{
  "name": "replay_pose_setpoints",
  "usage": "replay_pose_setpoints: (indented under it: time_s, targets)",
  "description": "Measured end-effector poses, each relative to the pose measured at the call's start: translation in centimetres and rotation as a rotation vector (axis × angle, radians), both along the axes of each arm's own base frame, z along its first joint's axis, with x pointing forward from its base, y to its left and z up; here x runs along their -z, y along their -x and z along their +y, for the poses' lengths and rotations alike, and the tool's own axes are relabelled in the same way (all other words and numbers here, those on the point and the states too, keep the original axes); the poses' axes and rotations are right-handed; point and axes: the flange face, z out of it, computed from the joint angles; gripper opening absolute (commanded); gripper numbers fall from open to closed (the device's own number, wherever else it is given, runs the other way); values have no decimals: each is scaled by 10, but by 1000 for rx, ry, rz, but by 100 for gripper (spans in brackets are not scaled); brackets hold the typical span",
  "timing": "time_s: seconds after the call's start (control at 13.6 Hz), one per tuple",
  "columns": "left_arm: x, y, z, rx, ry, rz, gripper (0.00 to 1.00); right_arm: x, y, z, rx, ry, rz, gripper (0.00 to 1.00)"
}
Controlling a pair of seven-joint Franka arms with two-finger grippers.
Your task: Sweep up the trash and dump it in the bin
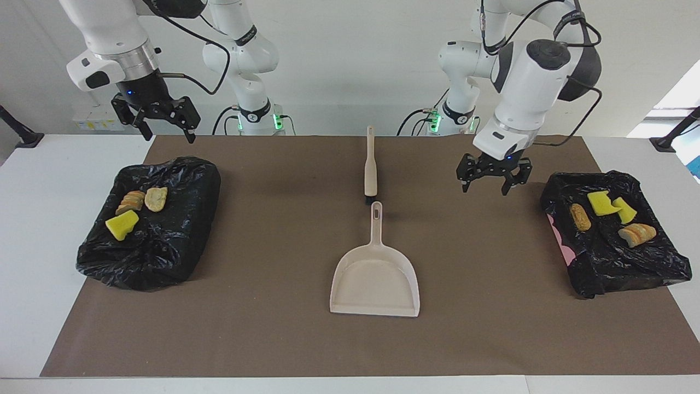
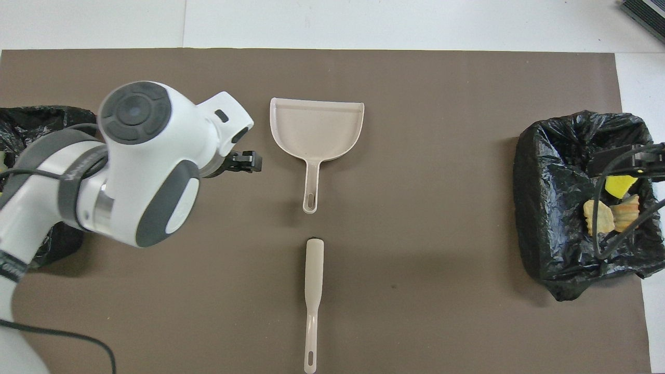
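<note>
Left end effector [image 1: 490, 174] raised over mat, fingers spread, dustpan [image 1: 375, 279] flat

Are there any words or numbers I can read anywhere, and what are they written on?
Only one text shows: white lettering on the grey band around the left arm in the overhead view, too blurred to read.
None on the dustpan, the brush or the black bin bags.
</note>
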Motion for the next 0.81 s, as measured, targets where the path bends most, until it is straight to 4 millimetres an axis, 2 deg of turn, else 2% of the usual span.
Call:
replay_pose_setpoints:
  time_s: [0.15, 0.52, 0.66, 0.81]
  targets:
    - [-24, 2, 18, 12, -5, 0, 100, 0, 0, 0, 0, 0, 0, 100]
    - [-100, 8, 76, -6, 28, 28, 100, 0, 0, 0, 0, 0, 0, 100]
    - [-119, 12, 92, -10, 36, 32, 100, 0, 0, 0, 0, 0, 0, 100]
    - [-126, 13, 99, -12, 36, 25, 100, 0, 0, 0, 0, 0, 0, 100]
